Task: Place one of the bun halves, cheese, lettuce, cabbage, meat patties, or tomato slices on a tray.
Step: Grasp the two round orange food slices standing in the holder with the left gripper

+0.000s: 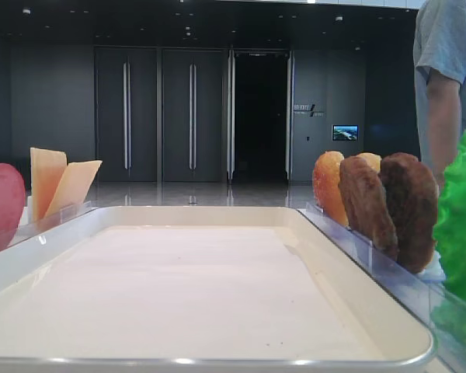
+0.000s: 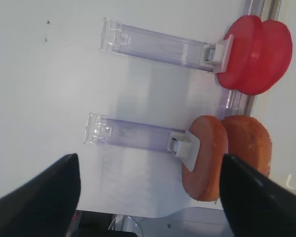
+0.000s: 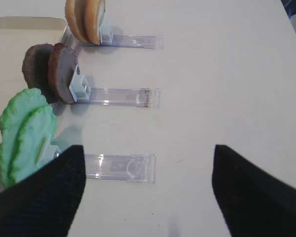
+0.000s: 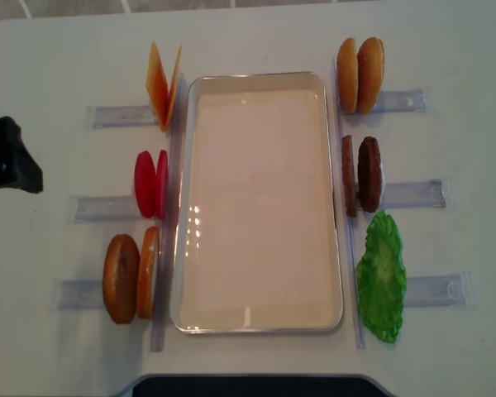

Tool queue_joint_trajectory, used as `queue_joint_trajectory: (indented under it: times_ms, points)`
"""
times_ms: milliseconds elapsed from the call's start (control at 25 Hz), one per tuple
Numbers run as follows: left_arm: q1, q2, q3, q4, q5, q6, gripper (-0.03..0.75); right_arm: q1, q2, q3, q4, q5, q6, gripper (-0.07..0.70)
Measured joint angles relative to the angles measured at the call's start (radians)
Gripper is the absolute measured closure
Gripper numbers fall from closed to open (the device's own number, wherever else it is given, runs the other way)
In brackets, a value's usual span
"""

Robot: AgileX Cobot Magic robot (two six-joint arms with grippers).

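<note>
With nothing yet on the tray [image 4: 260, 318], my left claw [image 2: 150, 197] hangs wide open and empty; right claw [image 3: 148, 190] likewise. From the left claw, the buns [image 2: 204, 158] stand on edge at one o'clock, tomato [image 2: 254, 54] beyond at twelve, discs side by side. Left arm nearest; I'd take a bun.

In the low exterior view the lettuce [image 1: 462, 225] was cut by the right edge and the tomato slices [image 1: 1, 203] by the left; the bystander's [image 1: 449, 70] head lay out of frame.
</note>
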Motion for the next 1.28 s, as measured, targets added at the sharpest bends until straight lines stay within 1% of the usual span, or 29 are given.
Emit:
queue_joint_trajectory:
  times_ms: [40,160,240,400,440,480,680,840,920,1000,1280]
  points:
    - [-0.030,0.000,0.000,0.010,0.000,-0.015,0.034,0.000,0.000,0.000,0.000,0.000,0.000,0.096]
    - [-0.150,0.000,0.000,0.054,0.000,-0.098,0.034,0.000,0.000,0.000,0.000,0.000,0.000,0.096]
    - [-0.246,0.000,0.000,0.071,0.000,-0.172,0.034,0.000,0.000,0.000,0.000,0.000,0.000,0.096]
    - [-0.413,0.000,0.000,0.116,0.000,-0.320,0.034,0.000,0.000,0.000,0.000,0.000,0.000,0.096]
    - [-0.474,0.007,0.000,0.123,0.000,-0.378,0.034,0.000,0.000,0.000,0.000,0.000,0.000,0.096]
    - [-0.474,0.007,0.000,0.123,0.000,-0.378,0.034,0.000,0.000,0.000,0.000,0.000,0.000,0.096]
    - [-0.600,0.049,0.000,0.125,-0.001,-0.500,0.034,0.000,0.000,0.000,0.000,0.000,0.000,0.096]
    - [-0.669,0.102,0.000,0.124,-0.002,-0.565,0.034,0.000,0.000,0.000,0.000,0.000,0.000,0.096]
    - [-0.696,0.131,0.000,0.124,-0.002,-0.579,0.034,0.000,0.000,0.000,0.000,0.000,0.000,0.096]
    - [-0.709,0.155,0.000,0.120,-0.004,-0.596,0.034,0.000,0.000,0.000,0.000,0.000,0.000,0.096]
    - [-0.710,0.204,0.000,0.109,-0.009,-0.608,0.034,0.000,0.000,0.000,0.000,0.000,0.000,0.096]
